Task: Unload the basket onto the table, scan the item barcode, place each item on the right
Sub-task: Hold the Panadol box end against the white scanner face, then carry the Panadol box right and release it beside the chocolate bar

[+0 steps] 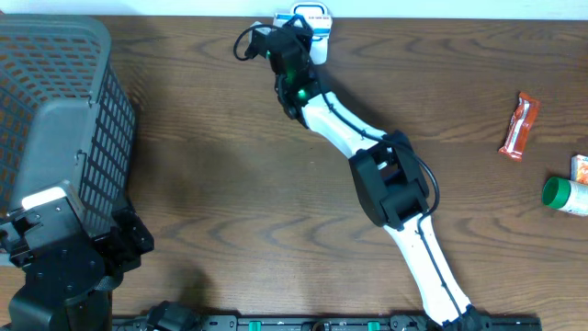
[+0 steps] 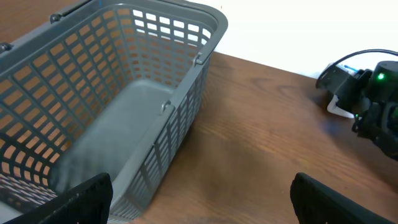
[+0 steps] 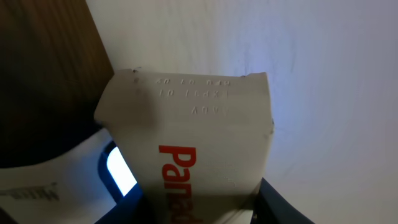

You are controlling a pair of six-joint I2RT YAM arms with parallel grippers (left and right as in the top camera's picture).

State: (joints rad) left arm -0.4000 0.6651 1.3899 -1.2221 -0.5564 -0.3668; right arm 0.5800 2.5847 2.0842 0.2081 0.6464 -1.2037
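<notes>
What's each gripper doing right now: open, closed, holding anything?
Left gripper: open, nothing between its fingers.
Right gripper: closed on the white box with red lettering.

Soft, even light on the desk (image 1: 230,184), faint shadows. At the right wrist the box (image 3: 193,137) looks beige, its lettering readable.

Grey lattice basket (image 1: 55,110); dark brown wood-grain bench (image 1: 202,184); white box (image 3: 193,143) lettered red; orange wrapper (image 1: 519,126).

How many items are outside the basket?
5: a box between the right fingers, a white device beside it at the far edge, a bar at right, a green-capped bottle and a small orange-and-white box below it; more may be hidden.
</notes>
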